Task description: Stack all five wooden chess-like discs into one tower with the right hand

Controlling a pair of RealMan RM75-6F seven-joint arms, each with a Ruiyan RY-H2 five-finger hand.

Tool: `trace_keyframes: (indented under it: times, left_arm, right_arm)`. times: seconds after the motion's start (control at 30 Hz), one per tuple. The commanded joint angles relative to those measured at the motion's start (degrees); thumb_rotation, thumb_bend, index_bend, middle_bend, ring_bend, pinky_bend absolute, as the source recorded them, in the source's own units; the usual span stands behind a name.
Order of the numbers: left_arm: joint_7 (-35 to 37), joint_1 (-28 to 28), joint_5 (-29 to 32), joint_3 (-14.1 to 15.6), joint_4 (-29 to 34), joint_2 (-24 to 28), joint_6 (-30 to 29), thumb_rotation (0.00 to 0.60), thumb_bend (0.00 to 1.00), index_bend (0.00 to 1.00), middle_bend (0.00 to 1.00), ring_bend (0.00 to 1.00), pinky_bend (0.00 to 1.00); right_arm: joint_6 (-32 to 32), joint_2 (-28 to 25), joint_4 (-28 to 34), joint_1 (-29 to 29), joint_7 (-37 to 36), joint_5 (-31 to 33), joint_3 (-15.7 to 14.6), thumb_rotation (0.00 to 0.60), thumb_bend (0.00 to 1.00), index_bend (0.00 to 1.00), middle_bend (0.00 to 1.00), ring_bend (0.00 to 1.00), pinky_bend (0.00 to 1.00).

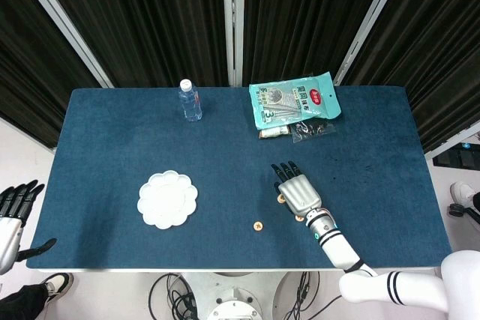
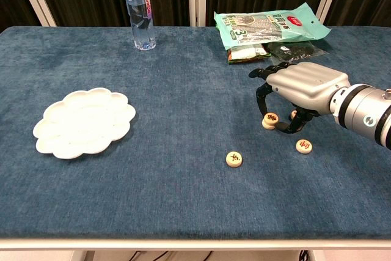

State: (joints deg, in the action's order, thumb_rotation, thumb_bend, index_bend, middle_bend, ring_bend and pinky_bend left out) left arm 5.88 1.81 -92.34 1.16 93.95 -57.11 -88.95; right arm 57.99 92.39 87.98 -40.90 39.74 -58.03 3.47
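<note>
My right hand (image 2: 302, 87) (image 1: 300, 193) hangs low over the table's right half, fingers curled down. Its fingertip and thumb hold a wooden disc (image 2: 270, 117) that sits on top of a second disc, a short stack also seen as a tan edge (image 1: 281, 199) in the head view. Another disc (image 2: 294, 114) peeks out from under the palm. One loose disc (image 2: 303, 146) (image 1: 299, 217) lies just in front of the hand, and one more (image 2: 233, 159) (image 1: 257, 225) lies nearer the front edge. My left hand (image 1: 13, 211) hangs off the table's left side with fingers spread and nothing in them.
A white flower-shaped dish (image 2: 84, 121) (image 1: 167, 199) sits on the left. A water bottle (image 2: 140, 11) (image 1: 190, 100) stands at the back. A green snack bag (image 2: 269, 25) (image 1: 294, 100) and small dark packets (image 2: 293, 50) lie just behind my right hand.
</note>
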Motion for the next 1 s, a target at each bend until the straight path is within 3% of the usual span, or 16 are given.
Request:
trace_keyframes:
  times: [0.03, 0.4, 0.67, 1.0]
  left_arm:
    - [0.0, 0.0, 0.0, 0.0, 0.0, 0.0, 0.0, 0.600, 0.00, 0.06, 0.00, 0.00, 0.00]
    - [0.0, 0.0, 0.0, 0.0, 0.1, 0.1, 0.0, 0.600, 0.00, 0.06, 0.00, 0.00, 0.00]
    - [-0.1, -0.1, -0.3, 0.1, 0.3, 0.2, -0.3, 0.600, 0.00, 0.06, 0.00, 0.00, 0.00]
    - [-0.2, -0.7, -2.5, 0.6, 1.3, 0.9, -2.2, 0.600, 0.00, 0.06, 0.00, 0.00, 0.00]
  right_arm:
    - [-0.1, -0.1, 0.2, -0.1, 0.0, 0.1, 0.0, 0.600, 0.27, 0.43, 0.02, 0.00, 0.00]
    - [-0.1, -0.5, 0.6, -0.1, 0.0, 0.1, 0.1, 0.600, 0.26, 0.40, 0.02, 0.00, 0.00]
    - [0.7, -2.2, 3.8, 0.0, -1.4, -2.9, 0.1, 0.600, 0.24, 0.32, 0.00, 0.00, 0.00]
    - [0.5, -3.7, 8.9, 0.7, -1.9, -10.0, -3.8, 0.600, 0.23, 0.31, 0.01, 0.00, 0.00]
